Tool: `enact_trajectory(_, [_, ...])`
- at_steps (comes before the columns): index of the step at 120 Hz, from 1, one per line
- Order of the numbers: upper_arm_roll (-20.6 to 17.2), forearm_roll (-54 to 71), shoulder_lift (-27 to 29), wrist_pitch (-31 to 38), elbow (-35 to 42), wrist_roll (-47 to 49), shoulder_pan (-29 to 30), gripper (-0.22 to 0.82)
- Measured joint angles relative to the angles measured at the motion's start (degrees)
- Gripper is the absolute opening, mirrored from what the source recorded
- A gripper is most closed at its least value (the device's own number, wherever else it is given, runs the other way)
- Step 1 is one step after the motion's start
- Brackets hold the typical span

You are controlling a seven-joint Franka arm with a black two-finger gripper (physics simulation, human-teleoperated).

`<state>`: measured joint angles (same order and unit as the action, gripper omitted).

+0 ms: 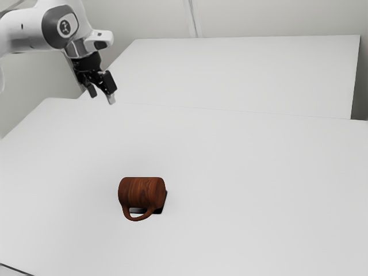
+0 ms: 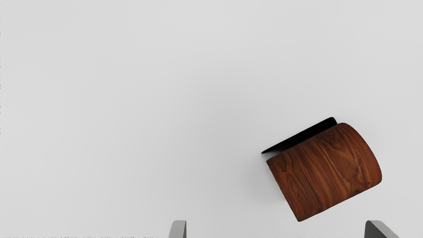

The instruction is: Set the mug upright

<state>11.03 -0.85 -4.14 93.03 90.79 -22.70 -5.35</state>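
Exterior view: hovering above the table [image 1: 259,190] with the gripper [image 1: 102,96], spreading the jaws, released; showing the mug [image 1: 142,191] lying on its side, lower than the jaws and well apart.

Wrist view: showing the mug lying beyond the parted jaws, nearer one, with a black patch [image 2: 302,135] edging it.

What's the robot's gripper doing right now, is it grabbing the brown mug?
Gripper: open, holding nothing; the mug is lying on its side.
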Motion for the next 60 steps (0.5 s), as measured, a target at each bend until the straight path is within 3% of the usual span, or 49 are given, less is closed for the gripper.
enact_trajectory(24, [1.9,-3.7,0.8,-0.8,2.5,0.3,1.1,0.59])
enact_trajectory(41, [6.7,-10.3,9.1,-1.7,13.9,-0.2,0.0,0.59])
enact_trajectory(60, [11.7,-21.8,10.9,-2.3,25.3,-4.0,4.4,0.59])
